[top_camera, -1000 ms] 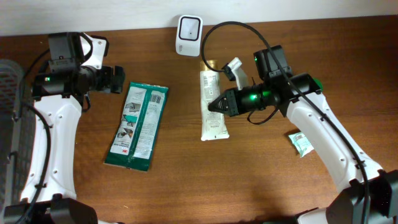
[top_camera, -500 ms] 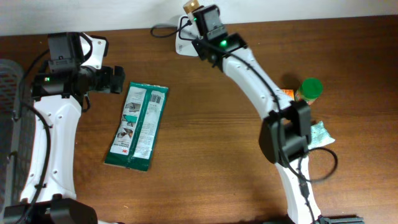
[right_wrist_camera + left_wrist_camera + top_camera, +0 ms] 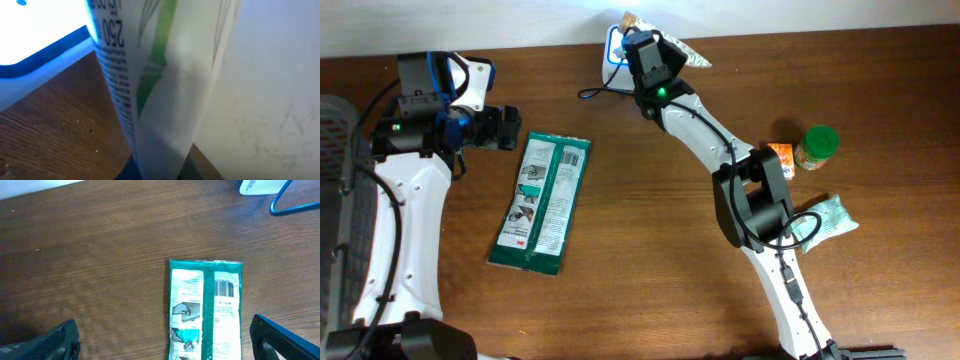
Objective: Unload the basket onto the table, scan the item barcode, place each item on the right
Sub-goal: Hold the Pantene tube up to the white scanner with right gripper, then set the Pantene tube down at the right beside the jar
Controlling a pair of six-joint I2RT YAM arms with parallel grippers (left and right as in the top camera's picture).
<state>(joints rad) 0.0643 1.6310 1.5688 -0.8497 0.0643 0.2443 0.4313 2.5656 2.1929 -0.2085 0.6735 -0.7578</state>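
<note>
The right tool (image 3: 648,40) was closed tight on a white pack (image 3: 160,75) with a green stripe. It held the pack at the far side of the counter (image 3: 650,260), right by the glowing white scanner (image 3: 613,45). The left tool (image 3: 508,128) was wide open and held nothing. It hung just beside the green pack (image 3: 540,203), which lay flat on the counter.

The white pack looked turned on its side to the light. So the scanner might miss the barcode and not read it. The pack looked soft and smooth, so it could slip out of the tool. It was also very close, so it could bump the scanner. The cable (image 3: 595,92) ran near the arm and might get caught.

The white pack showed the number "250". The small black print beside it was too blurry to read. The green pack had a barcode (image 3: 225,287) and little pictures, but its words were too small.
</note>
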